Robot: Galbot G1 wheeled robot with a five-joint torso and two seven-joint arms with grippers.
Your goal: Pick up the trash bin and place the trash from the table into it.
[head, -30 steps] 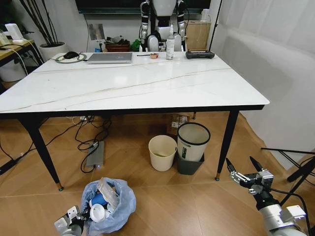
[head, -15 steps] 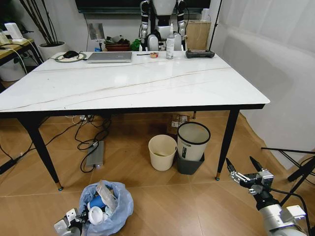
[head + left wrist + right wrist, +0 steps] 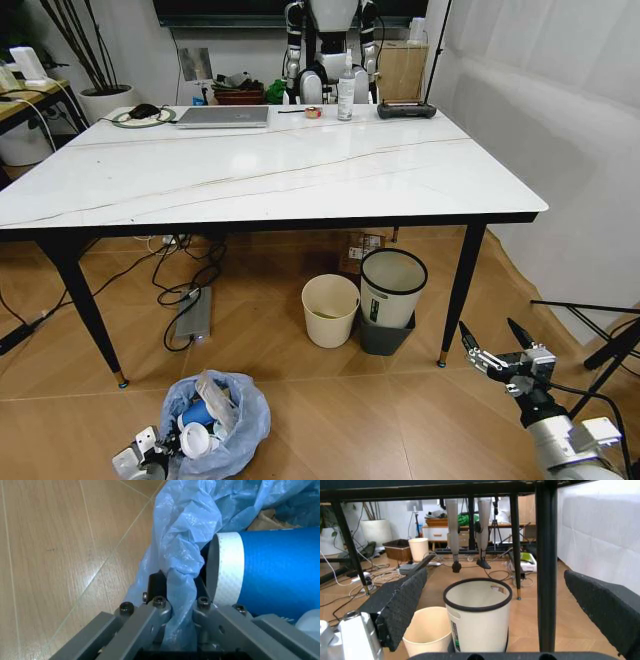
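Note:
The trash bin point(image 3: 218, 428), lined with a crinkled light-blue bag, is low over the wooden floor in front of the table's point(image 3: 280, 170) left half. In it lie a blue paper cup point(image 3: 199, 410), a white lid point(image 3: 196, 437) and a wrapper point(image 3: 218, 392). My left gripper point(image 3: 148, 462) is at the bin's near left side. In the left wrist view the left gripper point(image 3: 177, 603) is shut on a fold of the bag point(image 3: 185, 521), right beside the blue cup point(image 3: 270, 570). My right gripper point(image 3: 497, 345) hangs open near the table's right front leg, holding nothing.
A plain cream bin point(image 3: 330, 310) and a white bin with a black rim point(image 3: 392, 290) stand under the table. Black table legs point(image 3: 460, 290) flank them. A power strip with cables point(image 3: 195, 315) lies on the floor. A laptop point(image 3: 222, 117) and a bottle point(image 3: 346, 90) sit at the table's far edge.
The left gripper and the blue-bagged bin have sunk slightly lower in the head view. The right arm has not moved.

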